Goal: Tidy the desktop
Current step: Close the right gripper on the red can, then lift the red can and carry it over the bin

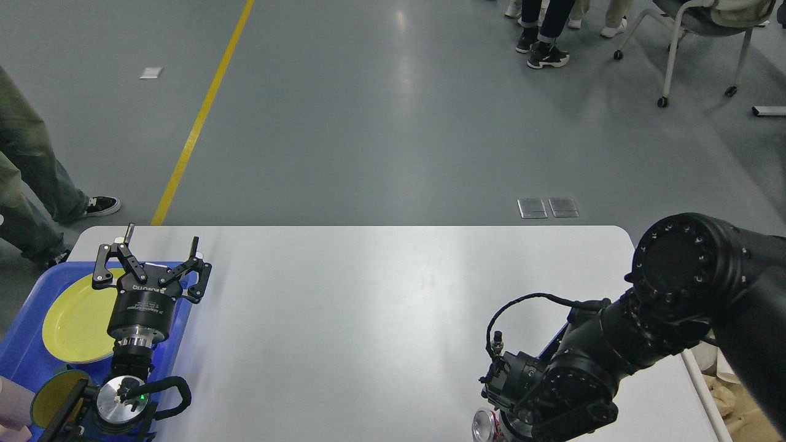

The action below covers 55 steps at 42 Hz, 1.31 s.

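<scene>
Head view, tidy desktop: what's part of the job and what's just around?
Job:
desktop
blue tray holding yellow plate
can at the near edge, under the right arm
left gripper, jaws open over the tray

Just around:
people's legs
rolling chair
yellow floor line
floor plates

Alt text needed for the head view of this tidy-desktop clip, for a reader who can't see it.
A large white rectangular desktop lies nearly bare between two black arms. The left end effector hangs open above a blue plastic tray holding a round yellow plate; the right end effector is hidden near a silver can at the near edge.
</scene>
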Each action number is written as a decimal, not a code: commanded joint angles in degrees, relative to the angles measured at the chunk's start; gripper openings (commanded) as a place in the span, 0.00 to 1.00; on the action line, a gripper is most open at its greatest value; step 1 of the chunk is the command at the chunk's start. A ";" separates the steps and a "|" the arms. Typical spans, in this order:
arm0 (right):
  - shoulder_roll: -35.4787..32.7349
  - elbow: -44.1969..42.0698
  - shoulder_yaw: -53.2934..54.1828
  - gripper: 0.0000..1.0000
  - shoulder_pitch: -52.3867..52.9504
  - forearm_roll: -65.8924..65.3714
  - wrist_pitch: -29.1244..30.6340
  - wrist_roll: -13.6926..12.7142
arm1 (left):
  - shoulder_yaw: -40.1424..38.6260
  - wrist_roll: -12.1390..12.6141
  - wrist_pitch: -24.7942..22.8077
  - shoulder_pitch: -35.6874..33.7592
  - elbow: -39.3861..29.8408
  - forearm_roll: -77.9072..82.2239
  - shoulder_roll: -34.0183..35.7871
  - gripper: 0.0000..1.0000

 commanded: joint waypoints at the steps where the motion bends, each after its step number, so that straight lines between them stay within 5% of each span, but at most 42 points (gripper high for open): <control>1: 0.04 -0.14 -0.01 0.39 -0.19 0.00 -0.08 0.00 | -0.02 0.00 0.06 0.00 0.00 0.00 0.00 0.96; 16: 0.04 -1.02 -0.01 0.15 0.07 1.50 0.00 0.00 | -0.02 0.00 0.06 0.00 0.00 0.00 0.00 0.96; 20: 0.04 -1.02 -0.19 0.00 0.07 1.67 0.09 0.00 | -0.02 0.00 -0.03 0.00 0.00 0.00 0.00 0.96; 34: -0.75 -0.84 -0.45 0.00 1.48 3.52 0.44 0.00 | -0.02 0.00 0.06 0.00 0.00 0.00 0.00 0.96; 49: -8.92 3.90 -1.50 0.00 20.10 29.08 3.25 1.40 | -0.02 0.00 0.06 0.00 0.00 0.00 0.00 0.96; 52: -10.15 5.48 -2.56 0.00 25.02 32.07 5.71 3.07 | -0.02 0.00 -0.03 0.00 0.00 0.00 0.00 0.96; 55: -11.38 7.32 -3.35 0.00 30.38 35.76 8.61 7.80 | -0.02 0.00 0.06 -0.09 0.00 0.00 0.00 0.96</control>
